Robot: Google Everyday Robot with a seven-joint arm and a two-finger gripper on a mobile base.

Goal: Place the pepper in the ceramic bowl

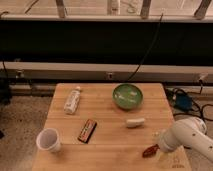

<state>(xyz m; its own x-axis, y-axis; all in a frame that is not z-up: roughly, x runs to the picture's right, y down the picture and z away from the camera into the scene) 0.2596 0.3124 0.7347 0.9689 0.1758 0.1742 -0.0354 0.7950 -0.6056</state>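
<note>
The pepper (149, 151) sits near the front right corner of the tabletop (107, 142). Its long axis slants from lower left up to the right, where it meets the gripper (158, 146). I cannot tell whether the gripper is pinching it. The ceramic bowl (127, 96) stands well apart, toward the back.

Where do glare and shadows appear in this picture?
Camera view: the wooden table is evenly lit; a pale glare patch lies inside the ceramic bowl; the wall behind is dark; the gripper, at the table's front right by the pepper, throws no marked shadow.
</note>
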